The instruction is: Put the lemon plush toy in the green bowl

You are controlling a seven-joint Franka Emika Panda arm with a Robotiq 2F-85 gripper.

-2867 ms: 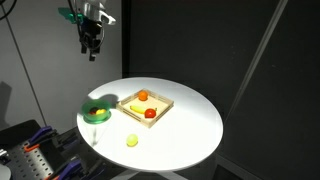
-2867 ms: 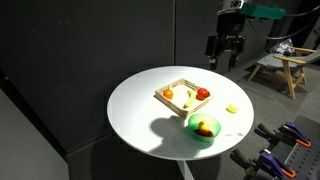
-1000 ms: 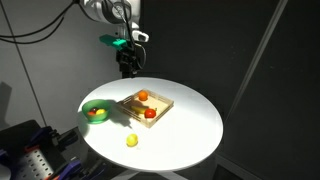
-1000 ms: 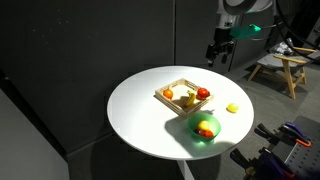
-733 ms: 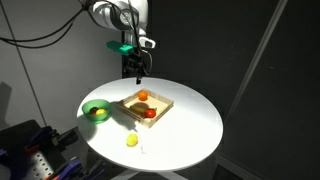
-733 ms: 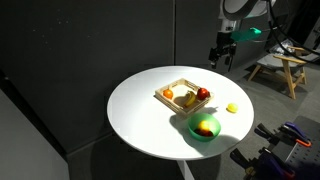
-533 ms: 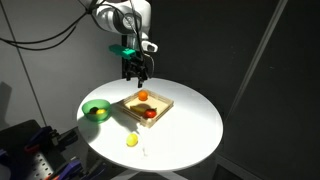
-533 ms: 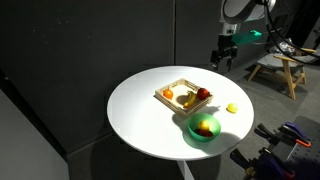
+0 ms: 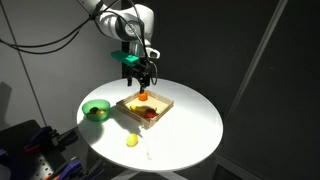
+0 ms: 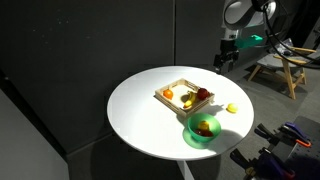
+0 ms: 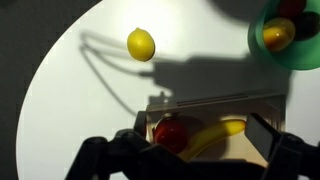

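Exterior views distant, different sides, sharing table, wrist view looking down

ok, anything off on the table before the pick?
Nothing spilled or damaged. The small pale yellow lemon plush toy lies alone on the round white table, outside the square wooden tray. The bright green bowl already holds other toys.

On the round white tabletop, a wooden tray holds orange, yellow and red toys, a green bowl with toys inside sits just right-front of the tray, the lemon lies right of the tray, and the gripper hangs above, beyond the tray's right corner.
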